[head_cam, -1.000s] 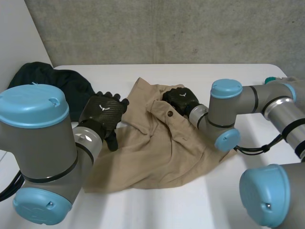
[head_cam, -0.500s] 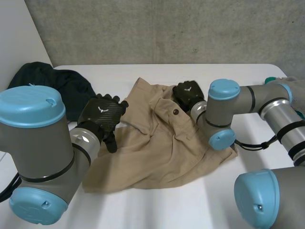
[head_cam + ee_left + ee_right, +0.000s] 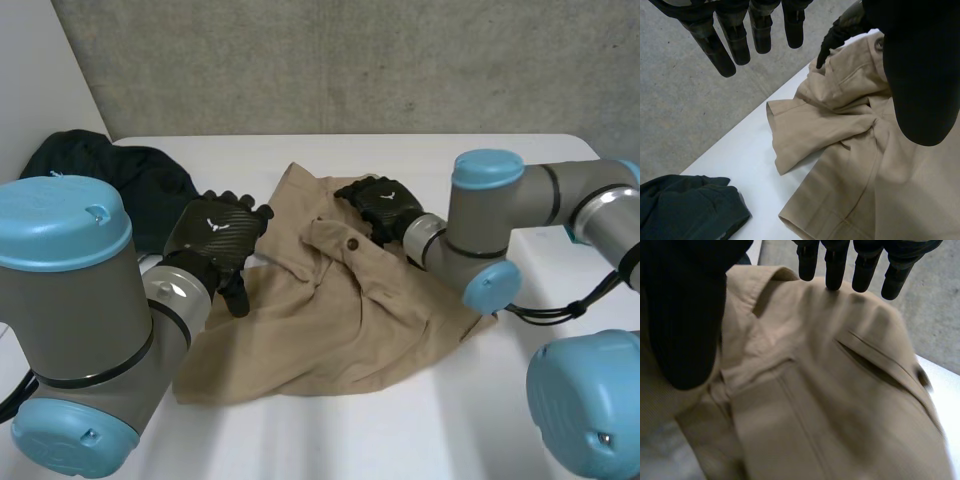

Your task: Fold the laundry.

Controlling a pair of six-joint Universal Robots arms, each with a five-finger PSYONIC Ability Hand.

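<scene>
"Laundry first: where does it lie?"

"The tan garment (image 3: 330,320) lies crumpled at the middle of the white table (image 3: 471,140), with a dark button (image 3: 353,243) showing near its upper middle. A dark green cloth (image 3: 120,180) is bunched at the upper left of the frame, near it."

"And the left hand?"

"The left hand (image 3: 213,240) hangs over the garment's left edge, at centre left. Its own wrist view shows its fingers (image 3: 740,42) straight and spread, the thumb apart from them and nothing between. It does not touch the fabric."

"The right?"

"The right hand (image 3: 382,203) is at the garment's upper edge, just right of centre. Its fingers (image 3: 832,270) reach out straight, tips at a raised fold of the fabric, thumb wide of them. It grips nothing."
</scene>
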